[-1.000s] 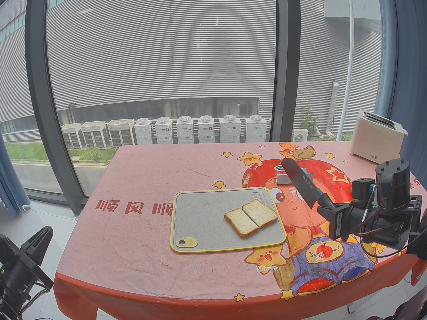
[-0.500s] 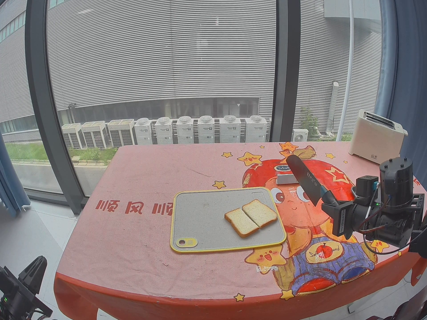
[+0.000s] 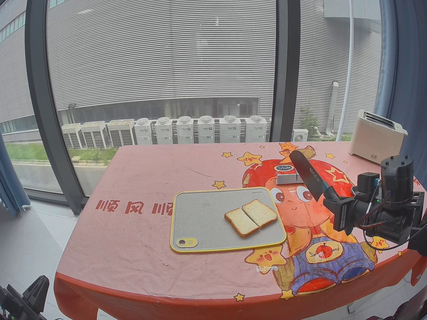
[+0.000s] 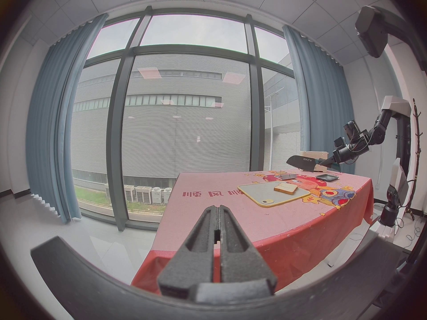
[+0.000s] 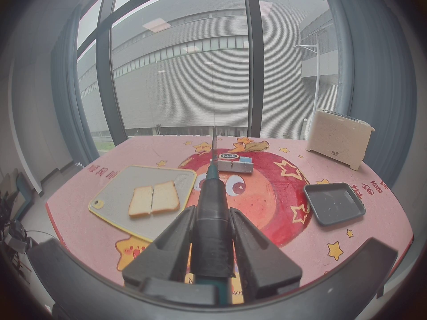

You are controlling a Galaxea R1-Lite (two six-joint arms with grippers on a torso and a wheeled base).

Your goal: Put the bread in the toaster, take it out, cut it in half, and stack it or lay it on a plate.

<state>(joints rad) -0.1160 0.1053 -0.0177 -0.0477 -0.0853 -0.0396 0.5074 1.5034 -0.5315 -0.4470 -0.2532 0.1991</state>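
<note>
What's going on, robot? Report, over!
Right tool shut on knife, above table. Left tool shut, empty, off the table. Bread in two halves on cutting board. Dark tray near toaster.

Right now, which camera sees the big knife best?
The head view: the knife shows its whole dark blade side-on, held up over the table by the right gripper. The right wrist view sees it edge-on, mostly handle between the fingers. The left wrist view shows it tiny, far off.

Large red characters (image 3: 133, 207) on the tablecloth (image 3: 133, 250); tiny illegible marks on knife (image 3: 310, 178) and toaster (image 3: 376, 138)
</note>
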